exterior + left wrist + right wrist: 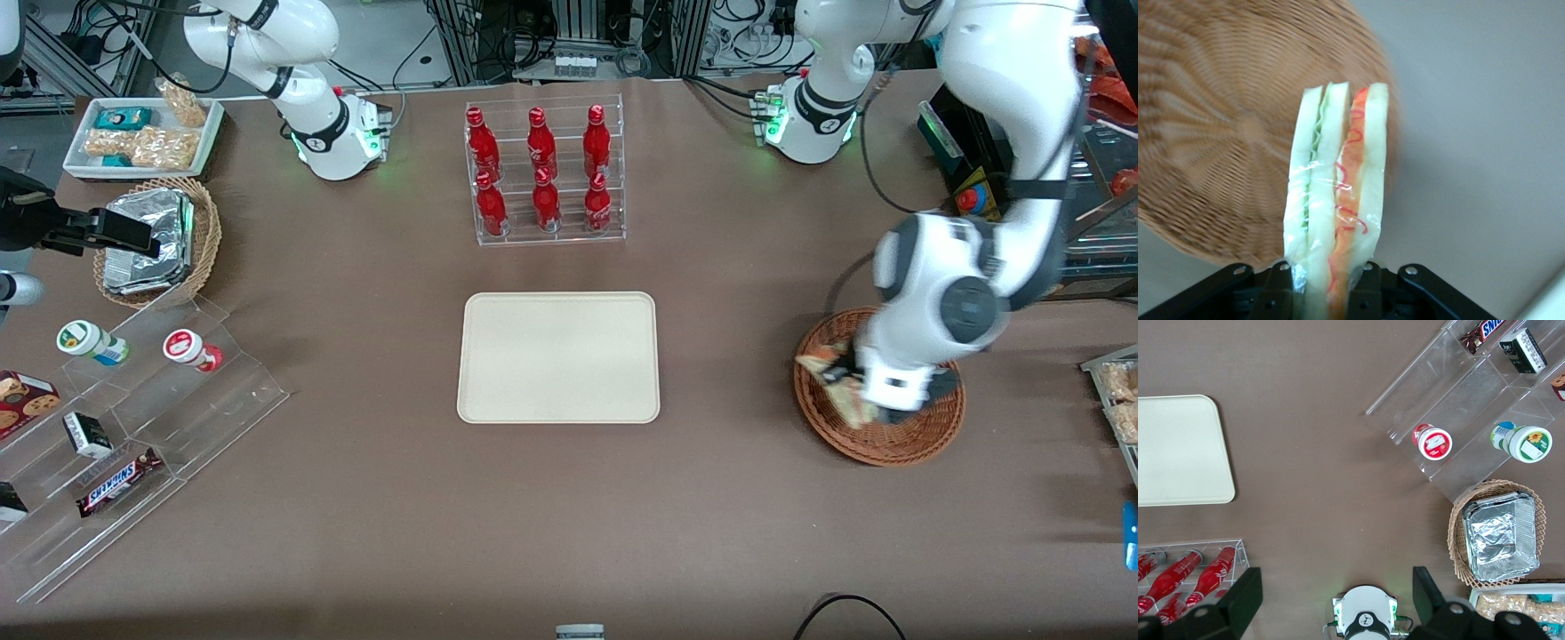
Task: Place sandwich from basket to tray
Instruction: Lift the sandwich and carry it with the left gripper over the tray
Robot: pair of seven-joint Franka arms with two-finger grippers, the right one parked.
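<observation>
This is a robotics lab dressed as a snack counter. Two white arms are bolted to a brown-covered worktop (356, 533), with cable bundles and metal framing (578, 36) along its edge farthest from the front camera. Red bottles (544, 169) fill a clear rack, and snacks sit on acrylic steps (133, 427).

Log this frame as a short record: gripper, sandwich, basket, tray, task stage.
gripper: the gripper is over the basket, shut on the sandwich
sandwich: the sandwich is clear-wrapped, clamped at one end between the fingers, its free end over the basket's rim
basket: the basket is near the working arm's end, no other food inside
tray: the tray is mid-table, nothing on it
stage: grasped, not yet delivered
</observation>
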